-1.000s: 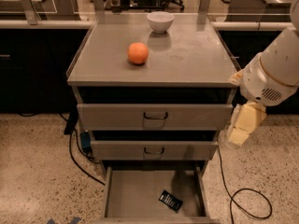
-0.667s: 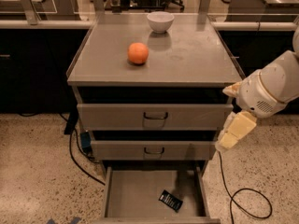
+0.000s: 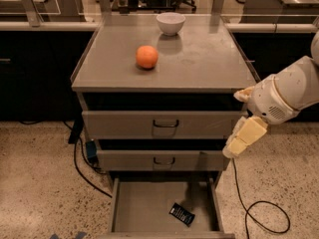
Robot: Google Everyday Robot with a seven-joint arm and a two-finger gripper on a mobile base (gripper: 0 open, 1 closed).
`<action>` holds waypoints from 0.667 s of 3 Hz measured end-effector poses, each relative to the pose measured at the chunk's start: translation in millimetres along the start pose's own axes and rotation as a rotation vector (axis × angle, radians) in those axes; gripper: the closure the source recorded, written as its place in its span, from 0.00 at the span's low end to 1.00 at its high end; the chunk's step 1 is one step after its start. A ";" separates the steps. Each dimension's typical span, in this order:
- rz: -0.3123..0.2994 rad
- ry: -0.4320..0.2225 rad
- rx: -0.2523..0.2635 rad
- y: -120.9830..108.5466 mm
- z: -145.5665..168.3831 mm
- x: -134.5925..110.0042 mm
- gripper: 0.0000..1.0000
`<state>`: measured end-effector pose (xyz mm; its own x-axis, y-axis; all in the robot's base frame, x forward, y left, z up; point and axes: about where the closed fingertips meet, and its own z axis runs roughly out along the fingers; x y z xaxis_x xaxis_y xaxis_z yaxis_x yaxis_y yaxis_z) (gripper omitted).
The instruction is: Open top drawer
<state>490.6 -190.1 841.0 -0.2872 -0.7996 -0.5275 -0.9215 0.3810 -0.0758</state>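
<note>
Seen from my remote station: the robot's gripper (image 3: 243, 136) hangs off the right front corner of the gray cabinet (image 3: 199, 59). It is level with the gap between the cabinet's upper two drawers and just beside its right edge, touching nothing that I can make out. Its pale yellow end points down and in toward the cabinet; it is spread wide and holding nothing. The white arm (image 3: 289, 91) behind it reaches in from the right of the cabinet.

The top drawer (image 3: 119, 124), widest of the three, sits directly under the cabinet's top with a dark gap above its front. Its small dark wire handle (image 3: 165, 124), at the centre of the front, is well apart from the gripper, which is off to its right. Below it in the cabinet is the narrower middle drawer (image 3: 124, 160). The bottom drawer (image 3: 149, 203) stands pulled out toward me, with a small dark packet (image 3: 181, 214) lying inside near its right front.

On the cabinet's top an orange (image 3: 147, 57) rests left of centre, and a white bowl (image 3: 170, 23) stands near the back edge. A black cable (image 3: 259, 218) loops on the speckled ground to the right of the cabinet
</note>
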 end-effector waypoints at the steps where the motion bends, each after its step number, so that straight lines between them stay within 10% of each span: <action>1: -0.006 0.017 0.027 3.8 16.6 0.3 0.00; 2: -0.007 0.002 0.023 5.3 72.7 2.8 0.00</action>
<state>503.9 -156.6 777.5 -0.2808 -0.8033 -0.5252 -0.9175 0.3853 -0.0988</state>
